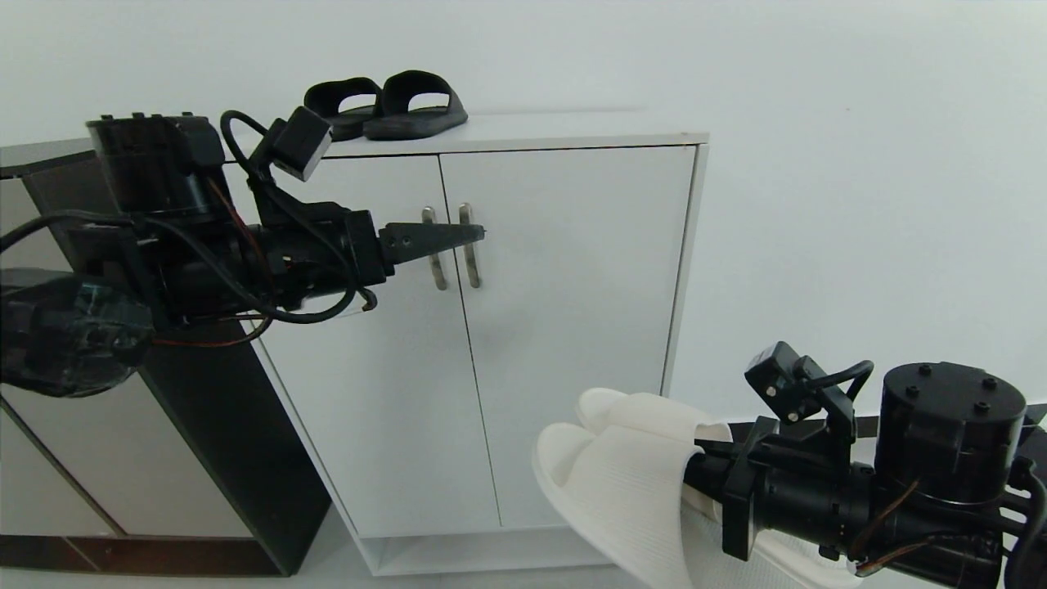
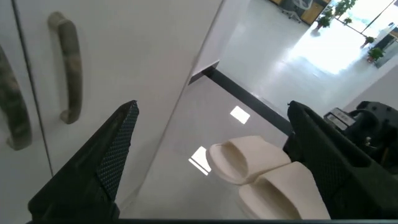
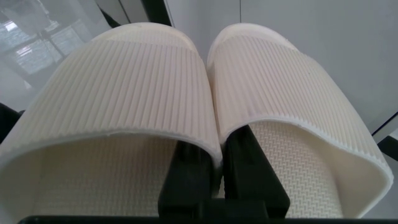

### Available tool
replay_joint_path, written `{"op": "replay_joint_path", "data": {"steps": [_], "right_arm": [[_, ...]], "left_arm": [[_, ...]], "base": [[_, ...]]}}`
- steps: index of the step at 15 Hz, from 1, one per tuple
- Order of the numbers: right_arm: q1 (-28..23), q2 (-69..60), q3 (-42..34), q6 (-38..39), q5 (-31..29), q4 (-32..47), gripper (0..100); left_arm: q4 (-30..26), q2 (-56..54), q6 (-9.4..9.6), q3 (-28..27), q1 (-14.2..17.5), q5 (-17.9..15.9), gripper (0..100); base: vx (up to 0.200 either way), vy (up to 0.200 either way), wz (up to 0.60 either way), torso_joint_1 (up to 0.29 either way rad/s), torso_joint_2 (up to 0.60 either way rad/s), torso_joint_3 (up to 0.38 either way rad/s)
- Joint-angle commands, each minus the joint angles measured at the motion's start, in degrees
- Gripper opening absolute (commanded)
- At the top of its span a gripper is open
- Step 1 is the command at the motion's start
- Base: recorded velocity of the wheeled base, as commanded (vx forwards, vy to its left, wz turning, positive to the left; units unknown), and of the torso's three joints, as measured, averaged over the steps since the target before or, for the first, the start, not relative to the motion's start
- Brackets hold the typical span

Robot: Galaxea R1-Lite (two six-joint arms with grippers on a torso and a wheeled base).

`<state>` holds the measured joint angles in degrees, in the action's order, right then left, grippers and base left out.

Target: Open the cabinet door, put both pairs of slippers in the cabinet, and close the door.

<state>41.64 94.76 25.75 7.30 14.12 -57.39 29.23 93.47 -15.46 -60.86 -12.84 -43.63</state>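
Cabinet [image 1: 572, 327]: white, two doors, both shut. The left door [image 1: 384, 393] and right door [image 1: 572, 245] meet at a centre seam. One upright metal handle is mounted on each side of that seam, the left handle [image 1: 438, 274] and the right handle [image 1: 472, 270].

Black slippers [image 1: 384, 102]: one pair, side by side on the cabinet top, at 11 o'clock from the handles.

Left gripper [image 1: 478, 233]: held level, pointing in from the 9 o'clock side, with its tip in front of the upper part of the handles. The left wrist view shows its fingers [image 2: 112, 149] spread apart and gripping nothing. Both handles lie to one side of them, not between them.

White slippers [image 1: 622, 474]: one pair, carried in the air at 5 o'clock from the handles, in front of the lower right door, toes toward the cabinet.

Right gripper [image 3: 217, 155]: clenched. One finger sits inside each slipper, and the two adjoining strap walls are pinched between them.

Dark glossy unit [image 1: 237, 409]: stands against the cabinet's side at 9 o'clock.
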Motion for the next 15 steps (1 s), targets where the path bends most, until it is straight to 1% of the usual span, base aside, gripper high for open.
{"op": "replay_joint_path", "data": {"steps": [1, 2, 3, 7, 9, 12, 13, 15], "right_arm": [[0.0, 0.1, 0.0, 0.0, 0.0, 0.0, 0], [0.0, 0.1, 0.0, 0.0, 0.0, 0.0, 0], [0.0, 0.1, -0.1, 0.0, 0.0, -0.1, 0], [0.0, 0.1, -0.1, 0.0, 0.0, 0.0, 0], [0.0, 0.1, -0.1, 0.0, 0.0, 0.0, 0], [0.0, 0.2, -0.1, 0.0, 0.0, -0.1, 0], [0.0, 0.3, -0.2, 0.0, 0.0, -0.1, 0], [0.0, 0.3, -0.2, 0.0, 0.0, -0.1, 0]], "left_arm": [[0.0, 3.2, 0.34, -1.9, 0.3, 0.0, 100], [0.0, 4.4, 0.87, -3.0, 0.3, 0.1, 100], [0.0, 5.7, 0.96, -4.2, 0.4, 0.9, 100], [0.1, 8.8, 0.96, -7.2, 0.4, 3.7, 100], [0.1, 10.3, 0.96, -8.4, 0.6, 4.2, 100], [0.3, 12.3, 0.96, -10.1, 1.1, 6.0, 100], [0.7, 13.2, 0.96, -10.4, 1.1, 7.4, 100], [0.8, 14.2, 0.96, -11.1, 1.0, 7.5, 100]], "base": [[0.0, 0.0, 0.0, 0.0, 0.0, 0.0], [0.0, 0.0, 0.0, 0.0, 0.0, 0.0], [0.0, 0.0, 0.0, 0.0, 0.0, 0.0], [0.0, 0.0, 0.0, 0.0, 0.0, 0.0], [0.0, 0.0, 0.0, 0.0, 0.0, 0.0], [0.0, 0.0, 0.0, 0.0, 0.0, 0.0], [0.0, 0.0, 0.0, 0.0, 0.0, 0.0], [0.0, 0.0, 0.0, 0.0, 0.0, 0.0]]}}
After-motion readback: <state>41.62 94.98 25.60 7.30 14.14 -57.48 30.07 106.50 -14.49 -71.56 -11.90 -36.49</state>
